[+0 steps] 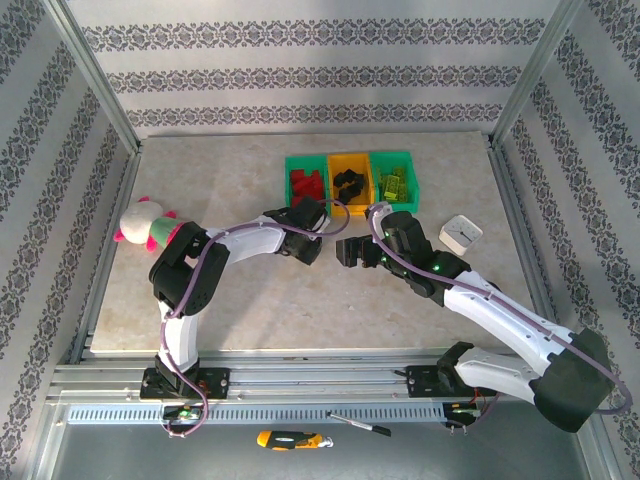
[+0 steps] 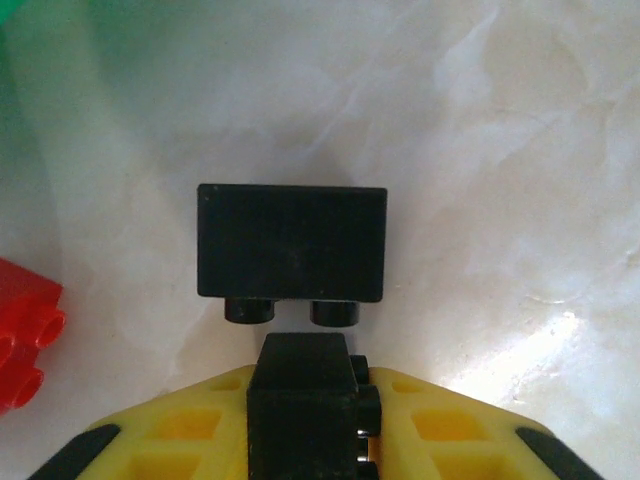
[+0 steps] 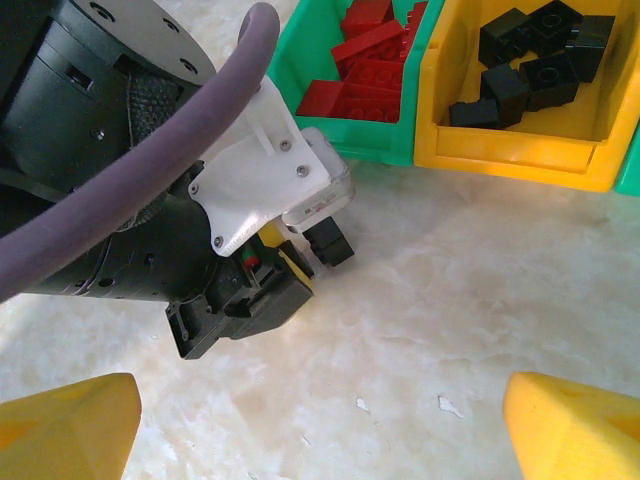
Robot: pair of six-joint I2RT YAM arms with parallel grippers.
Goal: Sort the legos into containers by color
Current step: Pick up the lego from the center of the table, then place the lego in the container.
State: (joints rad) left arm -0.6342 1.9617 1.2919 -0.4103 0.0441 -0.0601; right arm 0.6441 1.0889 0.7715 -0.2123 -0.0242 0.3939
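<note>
The left gripper [image 2: 308, 395] is clamped on a small black brick [image 2: 300, 365], with a second black brick [image 2: 290, 243] lying on the table [image 2: 500, 150] just ahead of its fingertips and a red brick [image 2: 25, 335] to its left. The right gripper [image 3: 320, 425] is held spread apart, with the yellow bin [image 3: 520, 150] beyond it

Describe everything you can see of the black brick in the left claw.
The black brick is a small, glossy plastic block with round studs showing on one side. The left claw is shut on it, yellow fingers pressing both flanks. Just ahead lies a wider black brick on the pale marbled table; whether the two touch is unclear.
</note>
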